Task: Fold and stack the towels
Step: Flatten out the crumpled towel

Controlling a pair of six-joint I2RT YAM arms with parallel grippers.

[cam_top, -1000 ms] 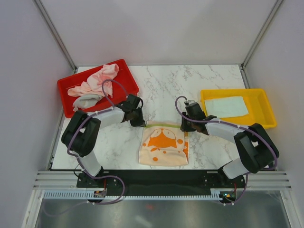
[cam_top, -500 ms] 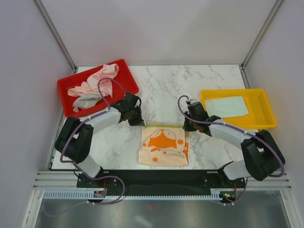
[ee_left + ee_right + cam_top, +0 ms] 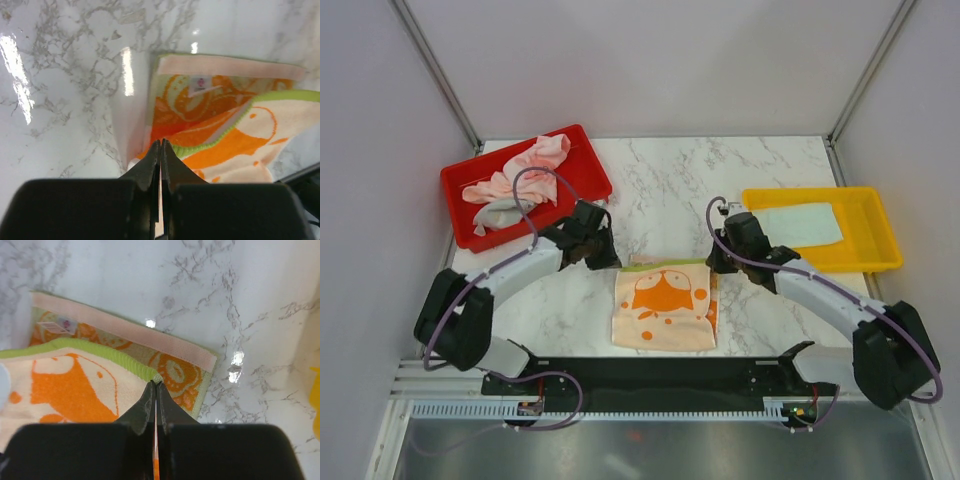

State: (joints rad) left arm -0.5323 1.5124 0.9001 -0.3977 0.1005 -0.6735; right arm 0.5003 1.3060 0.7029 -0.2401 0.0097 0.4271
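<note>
We have the cream towel point(image 3: 663, 305) with its orange print lying on the marble surface point(image 3: 670, 180) between the two arms, its upper layer raised over the part beneath. The left pincer point(image 3: 160, 146) is pressed together on the green-hemmed edge at the left corner. The right pincer point(image 3: 155, 386) is pressed together on the matching right corner.

Our worry is the thin bite. Each pincer seems to grip little more than the hem, so a sharp tug could slip one corner free and leave the fold skewed. If the two arms travel unevenly, the upper edge lands crooked against the peach band at the far side. Dragging too low could shove the under layer along the slick surface and bunch it.

The mint towel point(image 3: 798, 224) lies flat in the yellow tray point(image 3: 868, 238). The pink towels point(image 3: 530, 160) and a grey towel point(image 3: 500, 213) lie crumpled in the red tray point(image 3: 452, 205).
</note>
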